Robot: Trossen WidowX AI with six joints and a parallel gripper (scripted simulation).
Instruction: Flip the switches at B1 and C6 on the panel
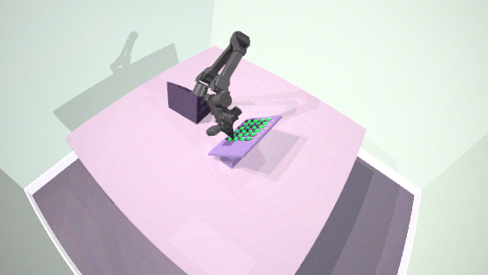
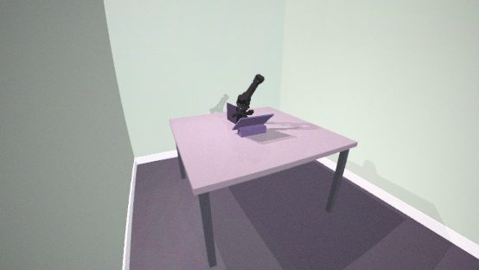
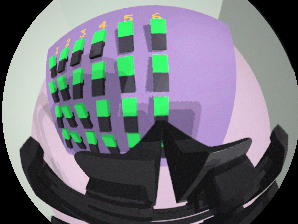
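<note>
The tilted purple panel (image 1: 240, 151) (image 2: 255, 121) (image 3: 215, 65) carries rows of green-and-black switches. My gripper (image 1: 232, 137) (image 3: 160, 124) is shut and empty. Its tips are at the near, black half of switch C6 (image 3: 161, 106), touching or just over it; the wrist view does not settle which. The green far half of C6 shows, and the tips hide part of the black half. Switch B1 (image 3: 53, 89) is at the panel's left edge in the wrist view, well away from the tips. Which end of B1 or C6 is raised is hard to tell.
Switch C5 (image 3: 130, 107) is just left of the tips and B6 (image 3: 160, 72) lies beyond them. Row D is partly hidden by the fingers. A dark upright board (image 1: 181, 103) (image 2: 231, 112) stands beside the arm on the pink table (image 1: 176, 176) (image 2: 225, 160).
</note>
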